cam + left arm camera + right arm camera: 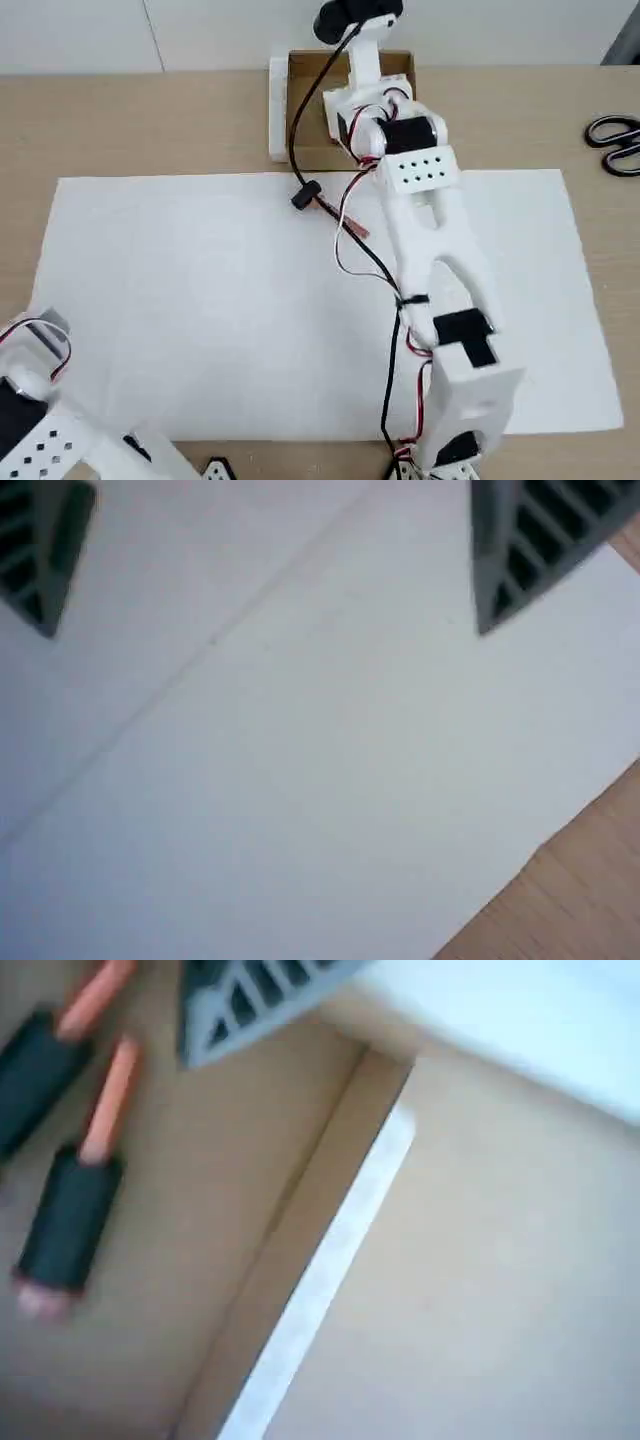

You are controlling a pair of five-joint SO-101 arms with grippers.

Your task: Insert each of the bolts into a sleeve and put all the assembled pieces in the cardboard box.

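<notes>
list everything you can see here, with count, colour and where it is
assembled pieces: 2, black sleeves with orange bolts, lying in the cardboard box
cardboard box: 1, brown, far side of the table
paper sheet: 1, white, spread over the table's middle
scissors: 1, black handles, on the table at the high view's right edge
table: 1, light wood
right arm: 1, white, stretched across the paper to over the box
left arm: 1, white, at the near corner
left gripper: 1, grey, open above the paper
</notes>
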